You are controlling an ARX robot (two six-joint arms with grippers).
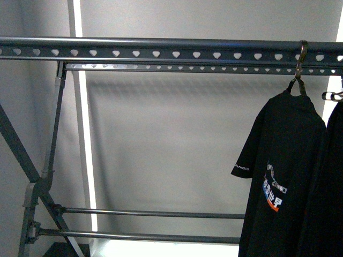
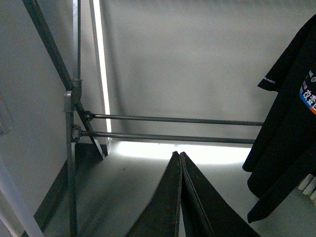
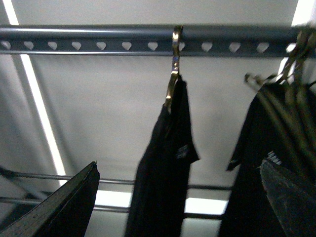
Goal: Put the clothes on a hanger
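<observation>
**Printed T-shirt already hooked on the rack's top rail**

The black T-shirt (image 1: 284, 176) hangs from a small brass-coloured hook hanger (image 1: 300, 67) over the top rail of the grey metal clothes rack (image 1: 161, 51), near its right end, just beside another dark garment (image 1: 336, 176).

The shirt is light, limp cloth. It would sag and swing if tugged, so the stiff hook or the collar under it is the better place to hold, not the loose hem or sleeve.

The left gripper (image 2: 180, 163) has its jaws pressed together, holding nothing. The right gripper (image 3: 177, 197) has its jaws spread wide, with the shirt hanging between them in that wrist view; I cannot tell whether they touch it.
</observation>
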